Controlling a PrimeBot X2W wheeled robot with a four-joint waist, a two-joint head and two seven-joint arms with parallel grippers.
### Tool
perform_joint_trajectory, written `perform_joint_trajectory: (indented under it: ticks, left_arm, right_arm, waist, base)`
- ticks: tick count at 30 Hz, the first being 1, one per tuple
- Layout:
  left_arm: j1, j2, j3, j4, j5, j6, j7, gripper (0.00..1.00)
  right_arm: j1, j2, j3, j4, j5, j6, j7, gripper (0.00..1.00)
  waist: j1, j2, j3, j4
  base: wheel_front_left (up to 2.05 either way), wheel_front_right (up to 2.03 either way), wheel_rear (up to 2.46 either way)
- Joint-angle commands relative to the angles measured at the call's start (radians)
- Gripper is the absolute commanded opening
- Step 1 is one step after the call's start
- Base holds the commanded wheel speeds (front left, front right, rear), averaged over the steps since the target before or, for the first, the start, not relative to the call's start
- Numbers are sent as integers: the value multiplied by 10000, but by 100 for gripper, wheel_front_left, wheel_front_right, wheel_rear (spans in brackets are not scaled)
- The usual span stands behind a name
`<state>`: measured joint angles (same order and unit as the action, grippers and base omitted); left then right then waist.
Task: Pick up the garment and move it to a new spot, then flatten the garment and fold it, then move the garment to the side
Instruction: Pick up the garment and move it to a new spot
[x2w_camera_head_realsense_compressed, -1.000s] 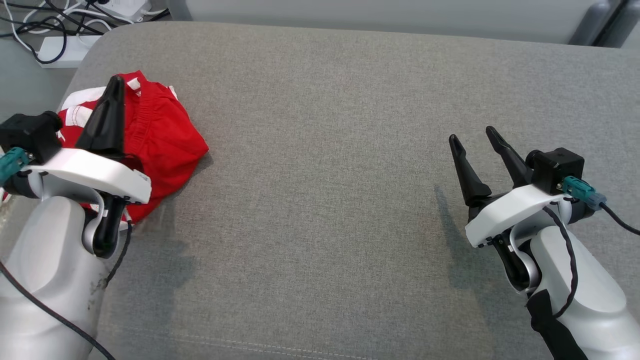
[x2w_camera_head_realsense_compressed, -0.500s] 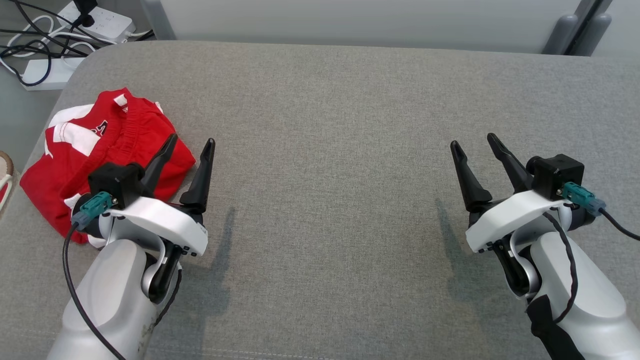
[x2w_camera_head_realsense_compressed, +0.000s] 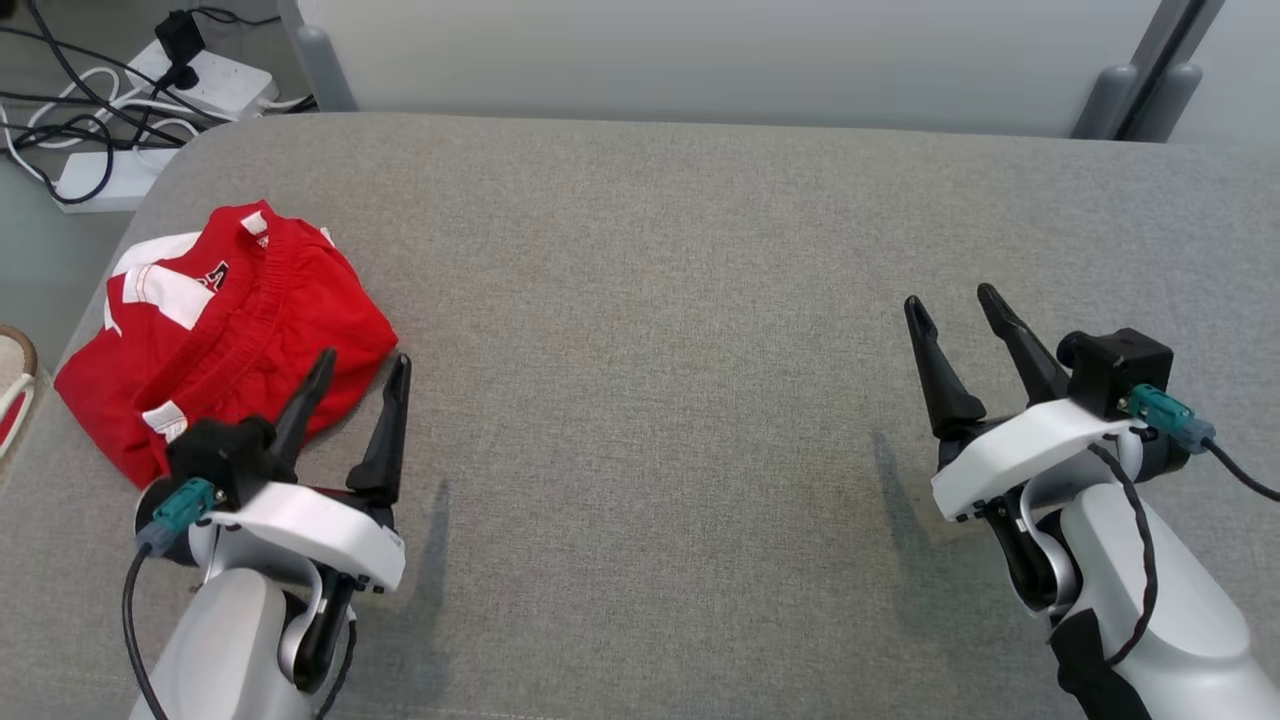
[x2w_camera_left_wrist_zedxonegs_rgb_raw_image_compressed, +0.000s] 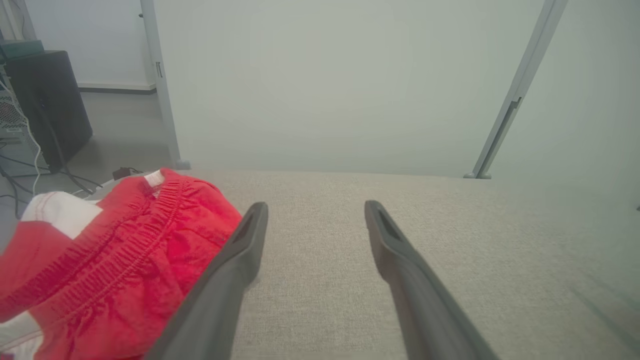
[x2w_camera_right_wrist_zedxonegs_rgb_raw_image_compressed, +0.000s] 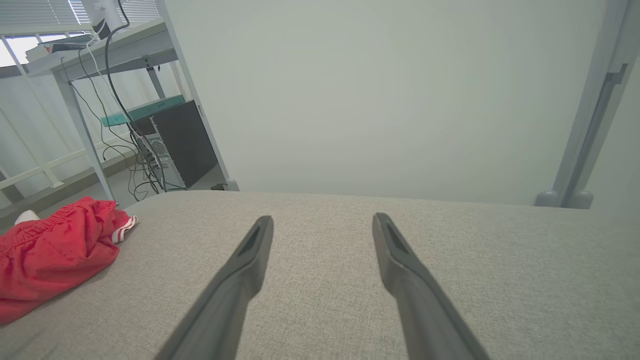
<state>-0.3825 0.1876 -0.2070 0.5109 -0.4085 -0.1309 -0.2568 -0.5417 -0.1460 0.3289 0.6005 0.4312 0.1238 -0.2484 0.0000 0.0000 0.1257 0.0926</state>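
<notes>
No text legible anywhere. Red garment (x2w_camera_head_realsense_compressed: 250, 320): dark printed mark (x2w_camera_head_realsense_compressed: 216, 272) on its white panel (x2w_camera_head_realsense_compressed: 165, 290), partly lost in a fold, too small to read. Small white tag (x2w_camera_head_realsense_compressed: 255, 222) at the elastic waistband: tiny dark specks, unreadable. Left wrist view: tag blurred.

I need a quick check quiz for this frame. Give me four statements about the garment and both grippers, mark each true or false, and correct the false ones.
1. The garment is red with white patches. True.
2. The right gripper is open above the bare cushion. True.
3. The left gripper is shut on the garment. False: the left gripper is open and empty, at the garment's right edge.
4. The garment lies spread flat in the middle of the cushion. False: it lies bundled at the cushion's left end.
</notes>
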Motion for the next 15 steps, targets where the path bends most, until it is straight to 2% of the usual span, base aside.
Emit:
perform_joint_trajectory:
  ticks: [1,15]
  left_arm:
    - [-86,222,401,-319,123,2,-49,100]
    - [1724,-170,1739,-868,1092,2,-49,100]
  right_arm:
    - [126,88,100,-255,-26,69,-134,100]
    - [1206,89,-660,-735,-313,69,-134,100]
  waist:
    - [0,0,-120,-32]
    - [0,0,-1234,-415]
  base:
    - [0,0,0]
    - [0,0,0]
